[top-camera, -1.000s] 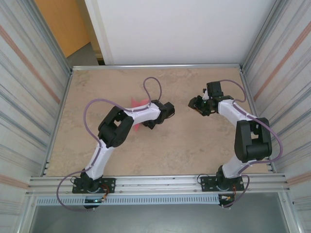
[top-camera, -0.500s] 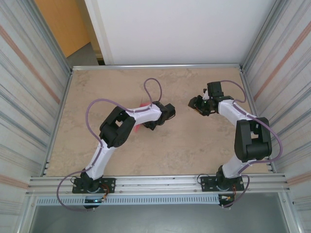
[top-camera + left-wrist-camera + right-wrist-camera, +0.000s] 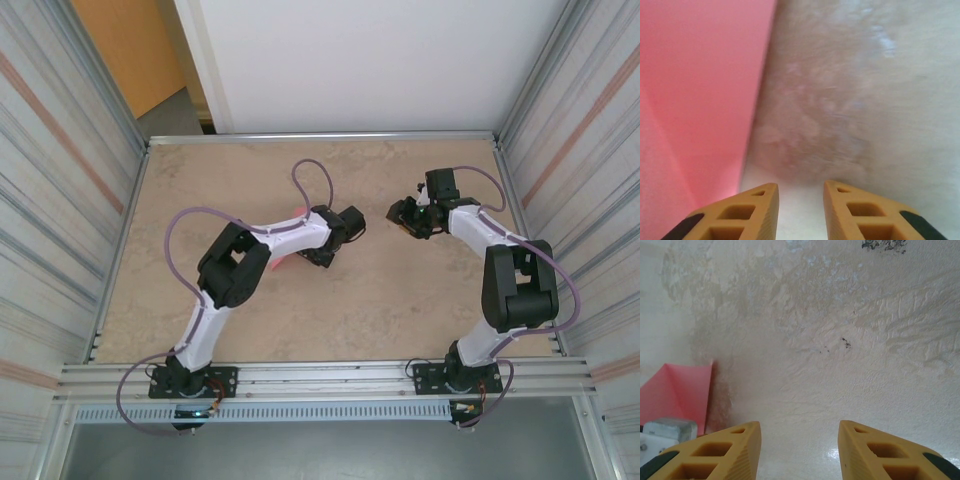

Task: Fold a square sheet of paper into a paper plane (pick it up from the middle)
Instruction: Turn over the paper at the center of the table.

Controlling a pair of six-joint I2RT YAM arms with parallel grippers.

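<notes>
On the beige table the creased pink paper lies just beside the left gripper, its jaws parted and empty like those of the right gripper, so a brushing finger could slide the unpinned sheet and skew the folds.

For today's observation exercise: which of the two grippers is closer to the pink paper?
The left gripper: the paper lies right beside its fingertips. The right gripper is over bare table, with the paper well off to its side.
</notes>
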